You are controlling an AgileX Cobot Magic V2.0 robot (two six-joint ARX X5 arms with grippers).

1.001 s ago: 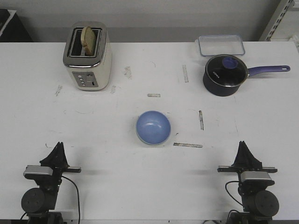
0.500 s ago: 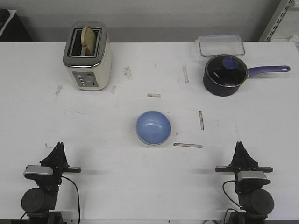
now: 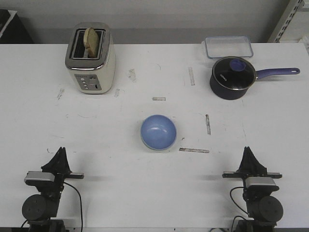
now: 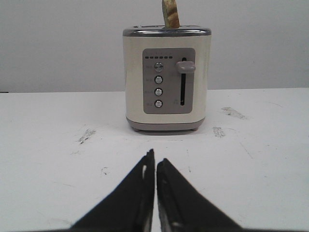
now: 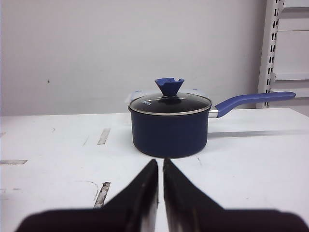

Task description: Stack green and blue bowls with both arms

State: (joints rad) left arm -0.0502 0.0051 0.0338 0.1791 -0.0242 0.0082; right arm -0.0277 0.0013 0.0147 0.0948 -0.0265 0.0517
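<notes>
The white table (image 3: pixel 145 193) is taking up nearly everything from where I'm standing, scuffed here and there with bits of tape. At the far left the cream toaster (image 3: pixel 90 59) is sitting with a slice of bread (image 3: pixel 91 38) poking out of a slot; at the far right the navy saucepan (image 3: pixel 232 77) is resting under its glass lid, handle pointing off to the right, with a clear plastic container (image 3: pixel 228 47) lying just behind it. These look like bystanders, parked along the back edge so the middle is left for the job.

In that middle the blue bowl (image 3: pixel 158 132) is sitting upright, mouth up, well apart from everything else. A thin pale rim is peeking out along its lower edge, so I'm guessing the green bowl is nested underneath it, though I cannot tell for sure from here. If so, the stacking is already done, which would explain why nothing is being held.

Both arms are parked low at the near edge, one to each side, well clear of the bowl. The left gripper (image 4: pixel 155 166) is pointing at the toaster with its fingers pressed together, only a hairline slit between them and nothing in it. The right gripper (image 5: pixel 160 166) is facing the saucepan, fingers likewise together and empty. It looks like a rest pose.
</notes>
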